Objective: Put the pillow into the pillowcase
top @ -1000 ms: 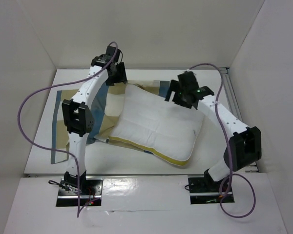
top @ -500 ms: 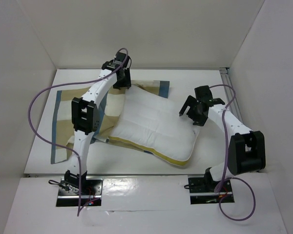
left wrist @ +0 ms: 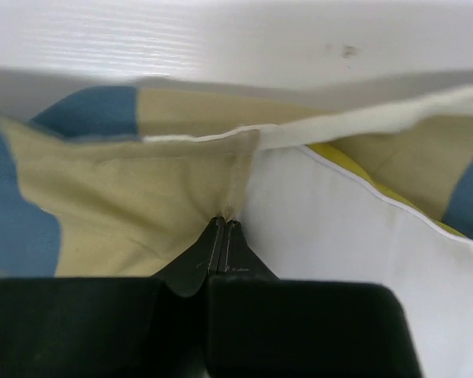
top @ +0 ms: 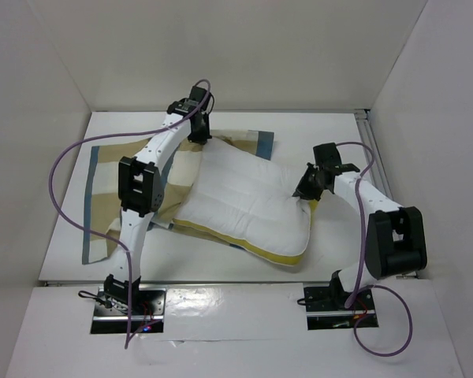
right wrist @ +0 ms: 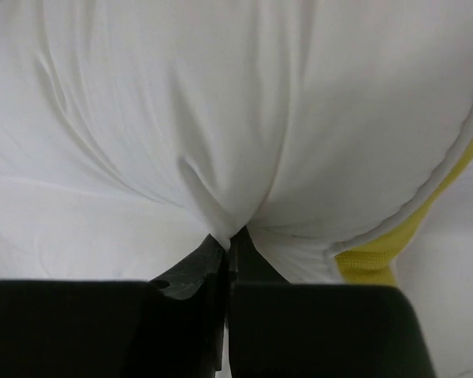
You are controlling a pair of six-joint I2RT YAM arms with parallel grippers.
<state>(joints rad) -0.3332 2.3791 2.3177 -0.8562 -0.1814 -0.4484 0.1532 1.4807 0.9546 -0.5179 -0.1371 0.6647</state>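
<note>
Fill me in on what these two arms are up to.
The left end effector is shut on a pinch of the checked pillowcase at its far edge, right beside a corner of the white pillow. The right end effector is shut on a fold of the pillow's fabric at its right side. The pillow lies across the pillowcase with almost all of it uncovered, so getting it inside is not yet done.
</note>
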